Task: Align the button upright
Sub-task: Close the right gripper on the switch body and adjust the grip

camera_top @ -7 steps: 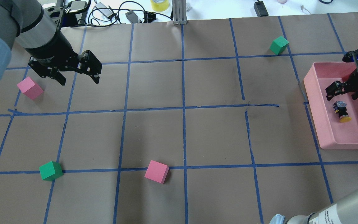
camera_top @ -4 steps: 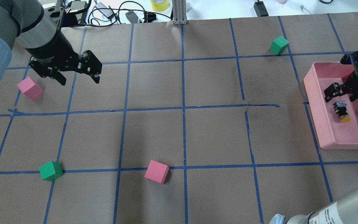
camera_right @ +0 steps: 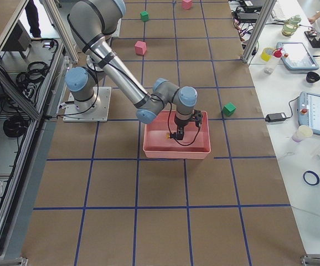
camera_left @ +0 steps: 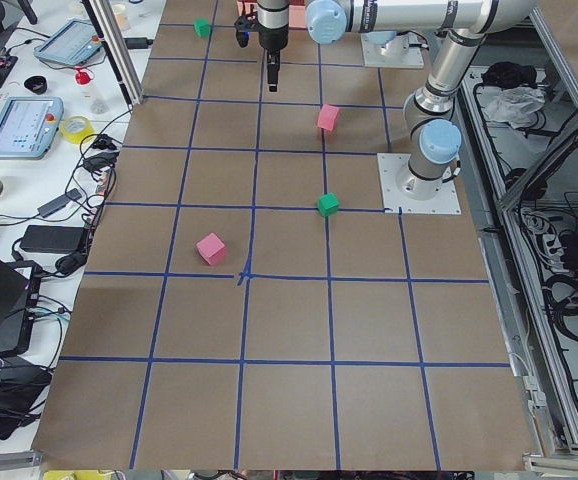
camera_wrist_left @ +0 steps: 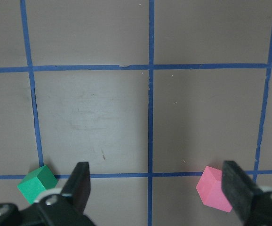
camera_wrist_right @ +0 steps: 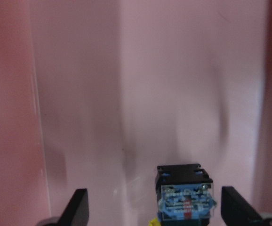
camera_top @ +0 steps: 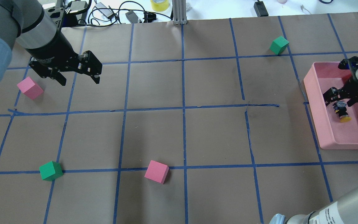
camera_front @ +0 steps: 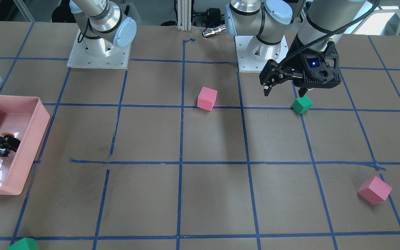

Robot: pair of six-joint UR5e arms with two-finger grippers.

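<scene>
The button (camera_top: 341,111) lies on its side in the pink tray (camera_top: 314,102), so the right gripper (camera_top: 340,99) hangs just above its base end with fingers (camera_wrist_right: 81,207) apart to straddle it, while the left gripper (camera_top: 79,81), fingers also apart, hovers over the worktop (camera_top: 216,137) well away.

The button (camera_top: 341,111) lies on its side on the floor of the pink tray (camera_top: 315,107), at the right edge of the overhead view. Its yellow cap faces the lower frame edge, with the black body above it
</scene>
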